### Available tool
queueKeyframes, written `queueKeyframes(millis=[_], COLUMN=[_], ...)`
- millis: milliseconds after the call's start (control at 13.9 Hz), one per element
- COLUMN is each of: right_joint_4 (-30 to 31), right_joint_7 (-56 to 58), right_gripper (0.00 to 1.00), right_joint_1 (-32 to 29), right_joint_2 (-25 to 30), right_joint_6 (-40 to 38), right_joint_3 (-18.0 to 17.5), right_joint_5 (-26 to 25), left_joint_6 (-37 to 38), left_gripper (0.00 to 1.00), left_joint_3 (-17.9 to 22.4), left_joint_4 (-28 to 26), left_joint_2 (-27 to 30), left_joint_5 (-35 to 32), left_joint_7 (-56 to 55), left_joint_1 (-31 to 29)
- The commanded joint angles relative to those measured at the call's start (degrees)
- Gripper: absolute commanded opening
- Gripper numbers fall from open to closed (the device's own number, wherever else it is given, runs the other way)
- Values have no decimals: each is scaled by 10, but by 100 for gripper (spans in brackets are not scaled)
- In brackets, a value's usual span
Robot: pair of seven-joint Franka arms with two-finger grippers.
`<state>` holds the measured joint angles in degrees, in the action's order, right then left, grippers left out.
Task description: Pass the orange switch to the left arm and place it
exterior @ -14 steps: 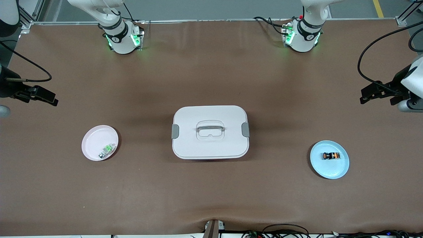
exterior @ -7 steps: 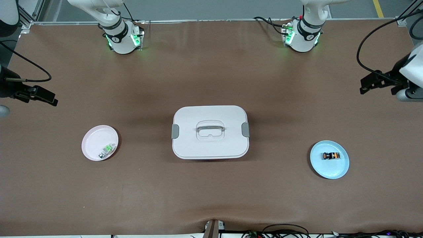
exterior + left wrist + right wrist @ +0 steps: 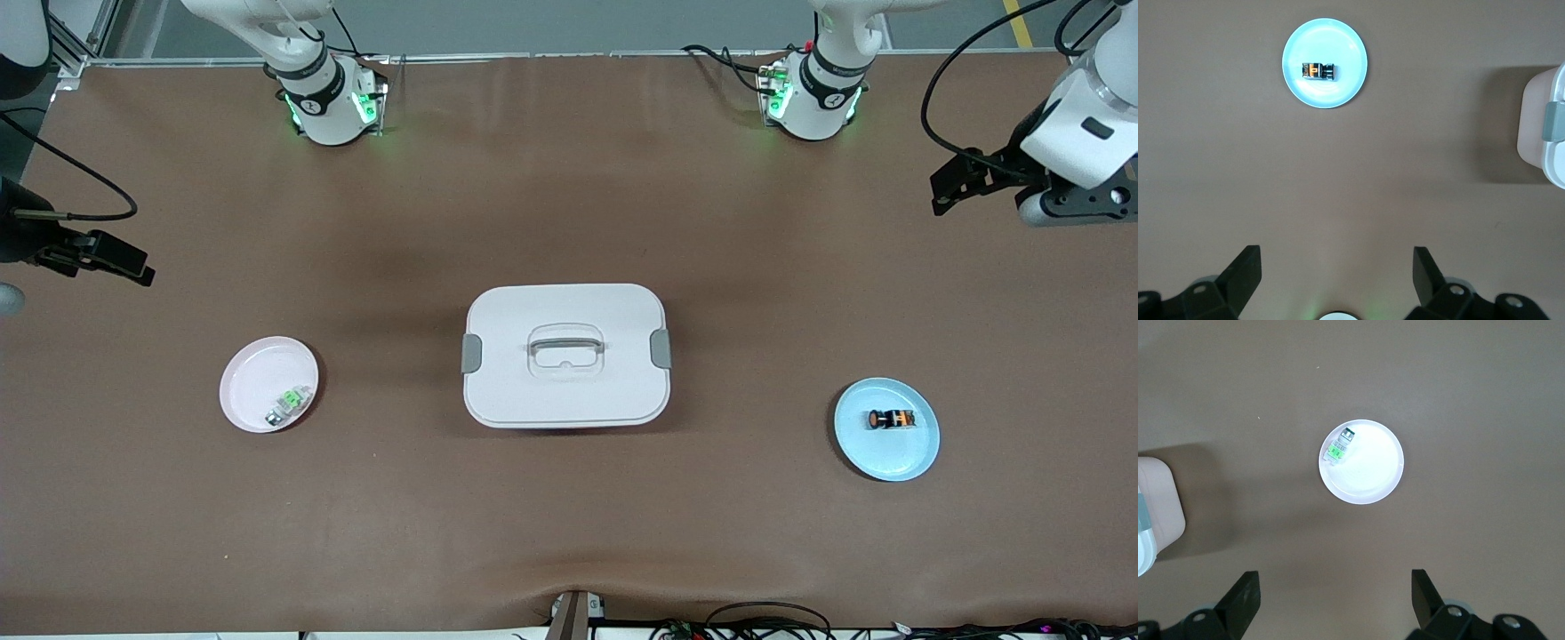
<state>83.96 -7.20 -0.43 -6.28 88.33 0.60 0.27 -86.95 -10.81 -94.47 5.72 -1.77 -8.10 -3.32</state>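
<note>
A: While the tiny orange switch with the black cylindrical body (image 3: 891, 419) lies on its side on the small round pale-blue plate (image 3: 916, 453), where is that plate?

B: It sits on the brown table (image 3: 569, 498) toward the left arm's end, well apart from the large white rounded-rectangular lidded box (image 3: 565, 391). The left wrist view shows the same switch (image 3: 1318, 69) near the middle of the blue plate (image 3: 1338, 93), with a corner of the box (image 3: 1538, 133) at the frame edge.

A: Left gripper?

B: The left gripper (image 3: 944, 191) hangs over bare table at the left arm's end, up in the air, nothing between its fingers. In its wrist view the fingers (image 3: 1245, 267) stand wide apart.

A: Right gripper?

B: The right gripper (image 3: 133, 264) waits over the table edge at the right arm's end. Its fingers (image 3: 1241, 593) are spread too, empty.

A: Other items?

B: A small round pale-pink plate (image 3: 253, 378) lies toward the right arm's end, level with the blue plate, the box between them. A small green and clear component (image 3: 289, 403) rests on the pink plate near its rim. The right wrist view shows that component (image 3: 1340, 445) at the plate's edge. The box lid is on, the grey recessed handle (image 3: 565, 342) on top and the grey side latches (image 3: 471, 354) at each end.
</note>
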Motion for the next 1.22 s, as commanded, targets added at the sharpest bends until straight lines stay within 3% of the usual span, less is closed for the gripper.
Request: queueKeyframes(millis=[0,432,1153], right_joint_4=[23,23,21], right_joint_7=[2,5,45], right_gripper=[100,100,100], right_joint_1=[-3,-4,7], right_joint_2=[20,20,21], right_joint_6=[9,13,26], right_joint_3=[1,1,-3], right_joint_5=[5,29,27], left_joint_6=[-18,-23,-20], left_gripper=[100,100,100], left_joint_3=[-2,25,25], left_joint_4=[-34,-31,-12], left_joint_2=[36,39,12], left_joint_5=[-3,8,33], left_joint_7=[6,41,64], left_joint_1=[-7,0,-6])
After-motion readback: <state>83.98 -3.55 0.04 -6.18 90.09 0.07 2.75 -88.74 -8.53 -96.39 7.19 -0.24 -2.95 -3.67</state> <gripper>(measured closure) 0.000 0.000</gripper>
